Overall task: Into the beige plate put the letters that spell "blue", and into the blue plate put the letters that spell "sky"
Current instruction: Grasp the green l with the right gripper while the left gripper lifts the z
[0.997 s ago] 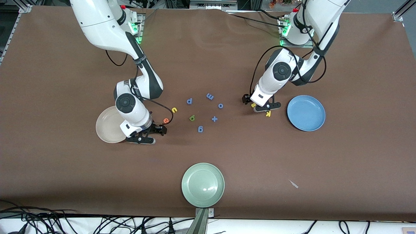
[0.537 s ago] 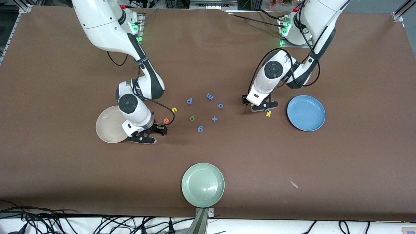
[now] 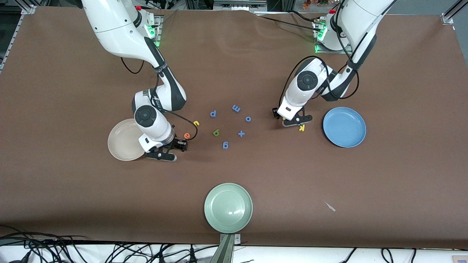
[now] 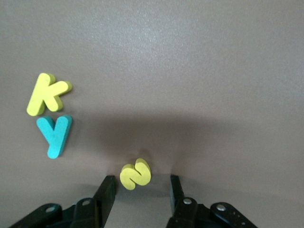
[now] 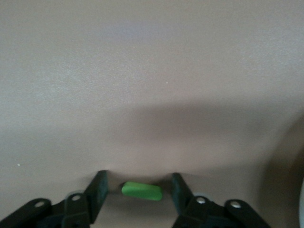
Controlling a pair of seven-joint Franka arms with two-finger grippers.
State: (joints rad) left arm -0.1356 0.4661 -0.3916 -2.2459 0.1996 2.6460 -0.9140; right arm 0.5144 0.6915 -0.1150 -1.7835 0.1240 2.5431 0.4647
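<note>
With twelve o'clock set toward the arms' bases and the green b [image 3: 216, 132] as the centre of my dial, the table [image 3: 73, 201] reads as follows.

Right gripper [image 5: 139, 176]: down at the table at about eight o'clock, just beside the rim of the beige plate [image 3: 119, 144]. Its fingers are spread, one on each side of the green l [image 5: 141, 191], with a gap showing on both sides. The l lies flat between them. The plate holds nothing.

Left gripper [image 4: 141, 179]: down at about three o'clock, short of the blue plate [image 3: 344, 127]. Its fingers stand apart and straddle the yellow s [image 4: 136, 174] without touching it. The yellow k [image 4: 47, 94] and the teal y [image 4: 57, 135] lie side by side near the s, outside the fingers. The k is the nearer of the two to the blue plate, which holds nothing.

Remaining task letters: the orange e [image 3: 187, 136] at nine o'clock, close to the right gripper's cable; the yellow u [image 3: 196, 123] at ten.

Surrounding clutter, all blue: p [image 3: 213, 114] at twelve, m [image 3: 236, 108] at one, o [image 3: 248, 118] at two, a cross [image 3: 241, 133] at three, g [image 3: 225, 145] at five. These crowd the b but lie well apart from both grippers.

A pale green plate [image 3: 219, 215] sits at six o'clock near the table edge. I also see a small pale scrap [image 3: 331, 207] at about four.
</note>
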